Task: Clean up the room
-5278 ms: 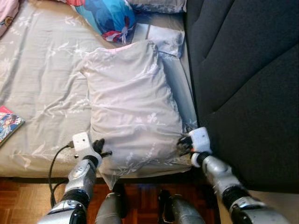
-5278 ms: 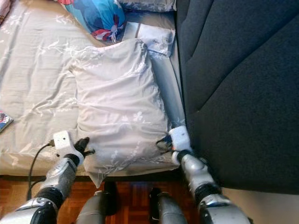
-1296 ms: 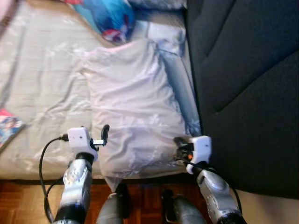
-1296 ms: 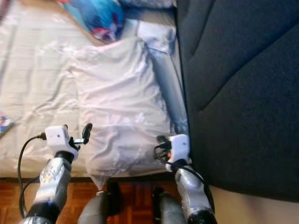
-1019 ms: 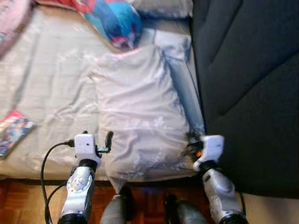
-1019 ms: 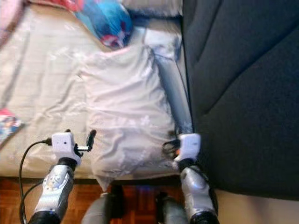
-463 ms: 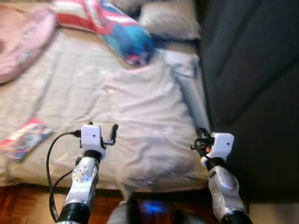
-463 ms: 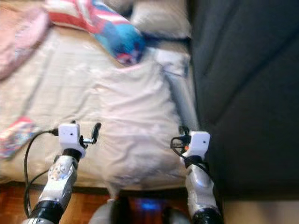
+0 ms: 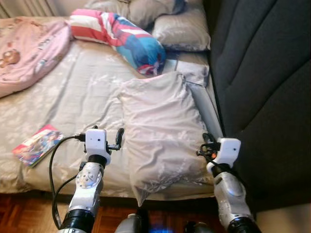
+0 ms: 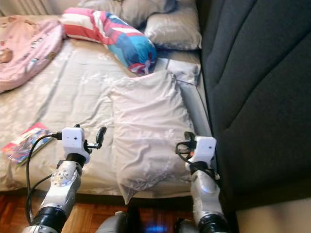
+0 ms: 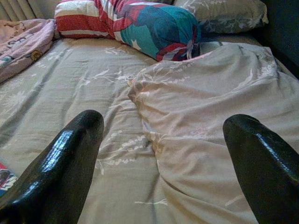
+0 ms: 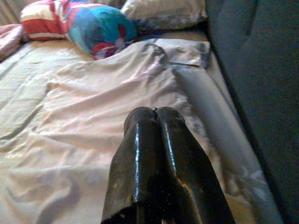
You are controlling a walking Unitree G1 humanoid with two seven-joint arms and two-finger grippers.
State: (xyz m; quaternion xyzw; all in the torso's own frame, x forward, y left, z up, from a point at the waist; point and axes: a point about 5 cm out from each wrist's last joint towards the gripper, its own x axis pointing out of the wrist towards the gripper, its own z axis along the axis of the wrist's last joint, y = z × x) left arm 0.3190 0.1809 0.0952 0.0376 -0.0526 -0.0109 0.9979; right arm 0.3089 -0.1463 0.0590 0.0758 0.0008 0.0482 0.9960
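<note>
Bed point(image 9: 73, 97) holds 3 pillows, 1 bolster point(image 9: 119, 36), 1 book point(image 9: 38, 144).

A pale grey pillow point(image 9: 163, 131) with a faint leaf print lies flat and rumpled on the bed point(image 9: 82, 97), its long side running beside the dark headboard point(image 9: 262, 87). One lower corner hangs over the bed's near edge.
</note>
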